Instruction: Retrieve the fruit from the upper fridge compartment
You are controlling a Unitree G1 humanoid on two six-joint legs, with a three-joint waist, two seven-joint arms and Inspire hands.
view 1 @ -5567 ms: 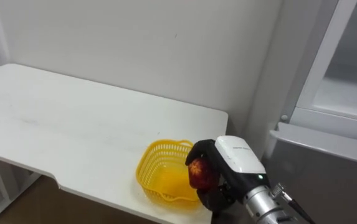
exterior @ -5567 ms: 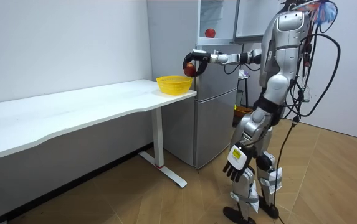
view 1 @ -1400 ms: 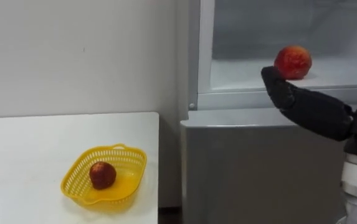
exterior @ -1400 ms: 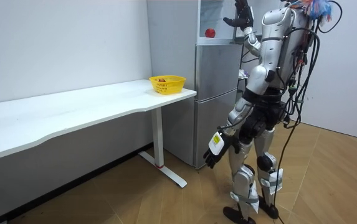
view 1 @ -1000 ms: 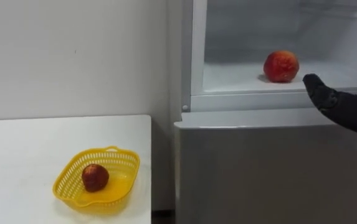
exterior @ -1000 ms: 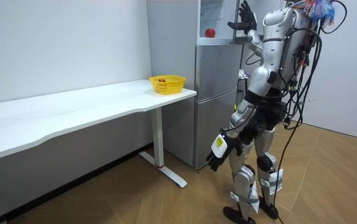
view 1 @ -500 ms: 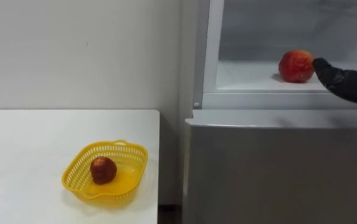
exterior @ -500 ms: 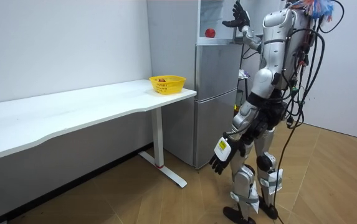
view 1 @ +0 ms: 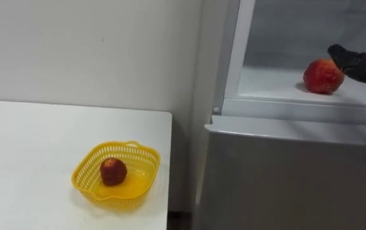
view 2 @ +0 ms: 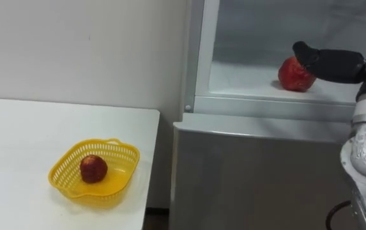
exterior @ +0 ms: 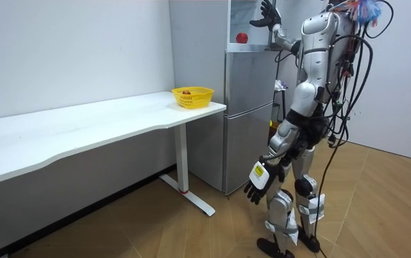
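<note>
Our right hand (view 2: pixel 326 62) reaches into the upper fridge (view 2: pixel 253 35), fingers straight and holding nothing, its tips over the red fruit (view 2: pixel 294 76) on the shelf (view 2: pixel 246 80). We cannot quite tell whether they touch. A stiff push could roll the fruit deeper or off the shelf's front edge. Our left hand (exterior: pixel 255 189) hangs loose beside the thigh.
</note>
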